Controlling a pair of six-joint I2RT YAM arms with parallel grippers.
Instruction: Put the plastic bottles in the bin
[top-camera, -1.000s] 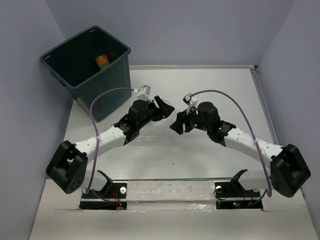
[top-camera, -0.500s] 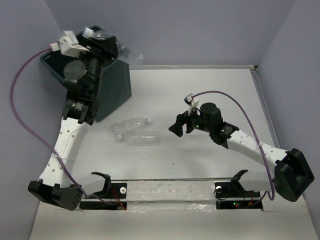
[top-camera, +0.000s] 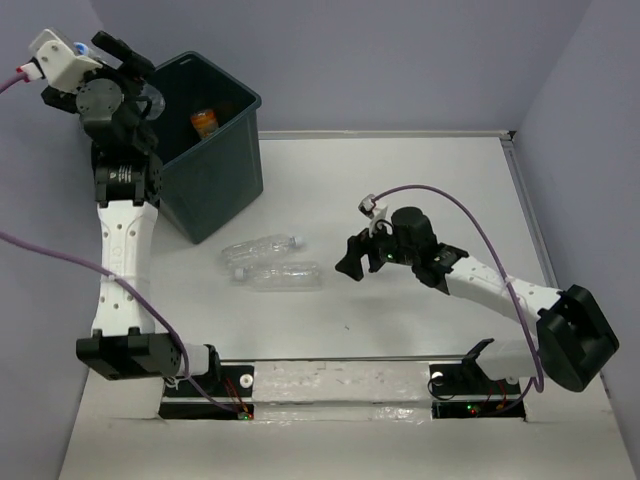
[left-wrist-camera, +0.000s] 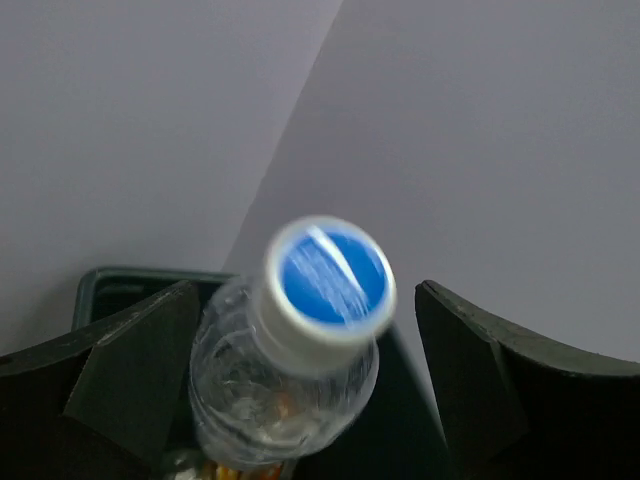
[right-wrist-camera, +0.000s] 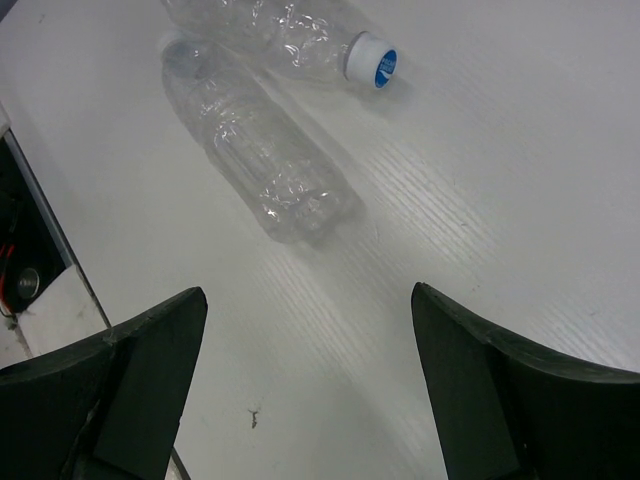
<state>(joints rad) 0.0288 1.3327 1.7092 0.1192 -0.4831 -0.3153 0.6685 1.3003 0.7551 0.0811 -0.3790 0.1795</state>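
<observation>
A second ago the left arm (top-camera: 118, 235) lay low over the middle of the white counter (top-camera: 420, 160), nose to nose with the right arm (top-camera: 480, 285). Now it stands tall at the far left, above the big dark teal plastic bin (top-camera: 215, 185). Half a second ago the left jaws were pinching a clear crinkly plastic bottle with a blue cap (left-wrist-camera: 285, 390). Now they are wide apart, and the bottle looks loose and blurry between them. A clear capped bottle (top-camera: 262, 247) and a second clear bottle (top-camera: 282, 276) lie on the counter. The right jaws have opened too and moved a little toward the near edge.
</observation>
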